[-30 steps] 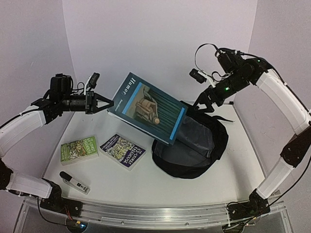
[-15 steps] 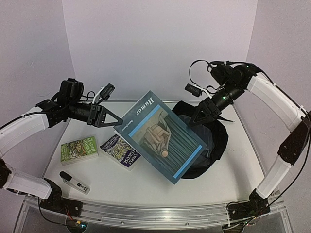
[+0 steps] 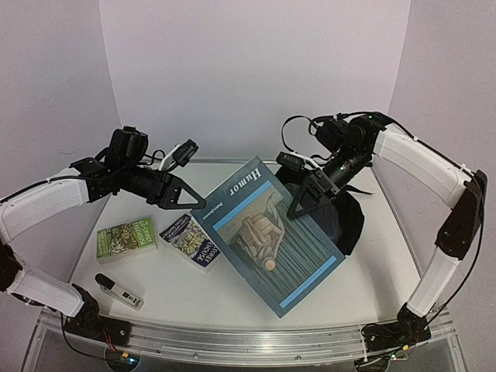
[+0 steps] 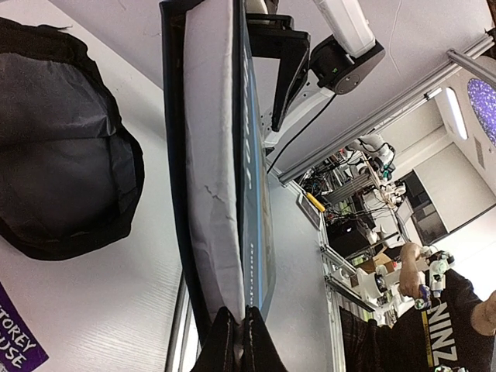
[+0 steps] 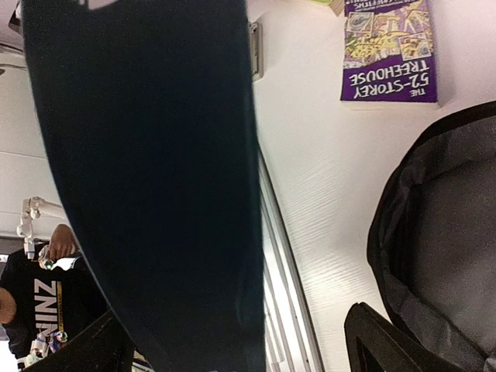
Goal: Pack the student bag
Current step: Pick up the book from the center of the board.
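A large blue book titled "Humor" (image 3: pixel 267 232) hangs tilted above the table, in front of the student bag (image 3: pixel 350 221), which lies open at the right. My left gripper (image 3: pixel 199 205) is shut on the book's left corner. In the left wrist view the book (image 4: pixel 221 155) runs edge-on from my left gripper (image 4: pixel 239 345), with the bag (image 4: pixel 62 155) to its left. My right gripper (image 3: pixel 299 198) is open and straddles the book's far right edge. In the right wrist view the book's dark back (image 5: pixel 155 178) sits between the wide jaws of my right gripper (image 5: pixel 240 341), beside the bag's grey lining (image 5: pixel 446 240).
A green book (image 3: pixel 126 239) and a purple "52-Storey Treehouse" book (image 3: pixel 191 241) lie flat at the table's left; the purple book (image 5: pixel 391 50) also shows in the right wrist view. A small black and white object (image 3: pixel 118 291) lies near the front left. White walls enclose the table.
My left arm has swung the blue book rightward and forward, turning it so it covers most of the bag. My right gripper has moved left from the bag's rim to the book's edge.
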### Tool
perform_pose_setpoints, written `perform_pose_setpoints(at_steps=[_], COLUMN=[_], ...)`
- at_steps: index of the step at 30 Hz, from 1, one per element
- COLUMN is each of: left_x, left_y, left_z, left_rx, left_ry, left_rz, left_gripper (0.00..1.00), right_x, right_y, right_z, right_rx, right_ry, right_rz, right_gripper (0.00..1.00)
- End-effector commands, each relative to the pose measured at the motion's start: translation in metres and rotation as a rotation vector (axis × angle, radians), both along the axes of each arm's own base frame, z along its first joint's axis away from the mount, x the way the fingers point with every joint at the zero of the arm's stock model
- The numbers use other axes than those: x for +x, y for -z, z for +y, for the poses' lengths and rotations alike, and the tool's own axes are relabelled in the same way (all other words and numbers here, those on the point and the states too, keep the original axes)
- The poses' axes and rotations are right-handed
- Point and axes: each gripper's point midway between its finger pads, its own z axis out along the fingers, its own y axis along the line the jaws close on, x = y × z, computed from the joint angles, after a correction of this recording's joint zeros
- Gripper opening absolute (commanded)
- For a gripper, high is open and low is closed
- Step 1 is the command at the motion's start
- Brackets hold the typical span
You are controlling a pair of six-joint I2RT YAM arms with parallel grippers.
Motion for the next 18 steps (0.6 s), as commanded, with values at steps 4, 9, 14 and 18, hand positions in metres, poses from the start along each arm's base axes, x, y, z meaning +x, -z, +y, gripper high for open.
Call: perform_pose_setpoints(at_steps=[4,9,14,18], left_x=[0.004,0.005,0.005,0.008], left_y=[-0.027,-0.026,-0.03,-0.028], left_z=[-0.008,-0.01,-0.011,-0.013], left_rx=[-0.078,-0.083,-0.097,-0.094], left_ry=[0.057,0.061,0.07,0.066], left_rz=[-0.084,-0.085,-0.088,-0.081], left_gripper=[0.0,0.0,0.0,0.0], right_x=[-0.021,-0.028,-0.04,-0.043], right_y=[-0.012,-0.016,-0.014,-0.015], right_z=[0.007,0.008,0.012,0.014], right_rx=[0.066,0.085,0.081,0.082], right_ry=[-0.056,-0.068,-0.096,-0.106], right_rz=[0.091,0.126,0.138,0.137], right_gripper=[0.81,0.7,0.62,0.55])
